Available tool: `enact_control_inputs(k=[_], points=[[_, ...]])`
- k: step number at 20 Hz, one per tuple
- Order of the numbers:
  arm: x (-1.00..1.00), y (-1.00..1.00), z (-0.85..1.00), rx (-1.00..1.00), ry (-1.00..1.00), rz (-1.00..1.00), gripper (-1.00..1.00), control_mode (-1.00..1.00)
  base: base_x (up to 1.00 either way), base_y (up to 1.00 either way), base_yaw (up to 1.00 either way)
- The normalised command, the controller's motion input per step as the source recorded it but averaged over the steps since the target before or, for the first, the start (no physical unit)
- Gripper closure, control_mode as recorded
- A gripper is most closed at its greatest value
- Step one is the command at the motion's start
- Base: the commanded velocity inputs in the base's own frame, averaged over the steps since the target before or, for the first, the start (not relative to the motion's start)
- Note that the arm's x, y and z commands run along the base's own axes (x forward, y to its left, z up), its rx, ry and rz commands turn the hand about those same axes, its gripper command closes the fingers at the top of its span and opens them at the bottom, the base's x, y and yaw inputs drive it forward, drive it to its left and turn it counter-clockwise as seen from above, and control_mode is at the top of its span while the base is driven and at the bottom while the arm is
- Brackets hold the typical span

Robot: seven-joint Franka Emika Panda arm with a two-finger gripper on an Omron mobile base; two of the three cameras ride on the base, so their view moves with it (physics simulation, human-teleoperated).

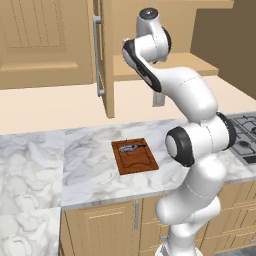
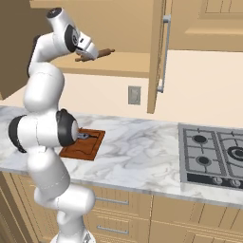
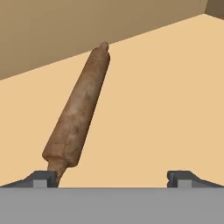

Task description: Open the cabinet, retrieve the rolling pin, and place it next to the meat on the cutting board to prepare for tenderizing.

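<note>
Your gripper (image 3: 112,178) is wide open inside the cabinet (image 2: 156,57), holding nothing. The pin (image 3: 78,111) lies on the shelf (image 3: 166,100), its near end by one finger — centre over its barrel before closing.

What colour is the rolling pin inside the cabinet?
Mottled tan-brown wood; the rolling pin shows best in the hand view.

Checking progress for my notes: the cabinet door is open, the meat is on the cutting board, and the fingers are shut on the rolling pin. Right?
Not quite. The fingers stand wide open, and the rolling pin lies on the cabinet shelf, as the hand view shows. The rest holds.
</note>
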Motion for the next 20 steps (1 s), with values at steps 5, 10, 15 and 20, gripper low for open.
enact_control_inputs(k=[5,10,15,20], points=[[0.48,0.09,-0.03,-0.03,-0.05,-0.09,-1.0,-1.0,0.0,0.0,0.0],[0.43,0.02,0.0,0.0,-0.04,-0.01,-1.0,-1.0,0.0,0.0,0.0],[0.24,0.01,-0.03,0.0,0.0,-0.02,-1.0,-1.0,0.0,0.0,0.0],[0.1,0.0,-0.07,0.0,0.1,-0.06,-1.0,-1.0,0.0,0.0,0.0]])
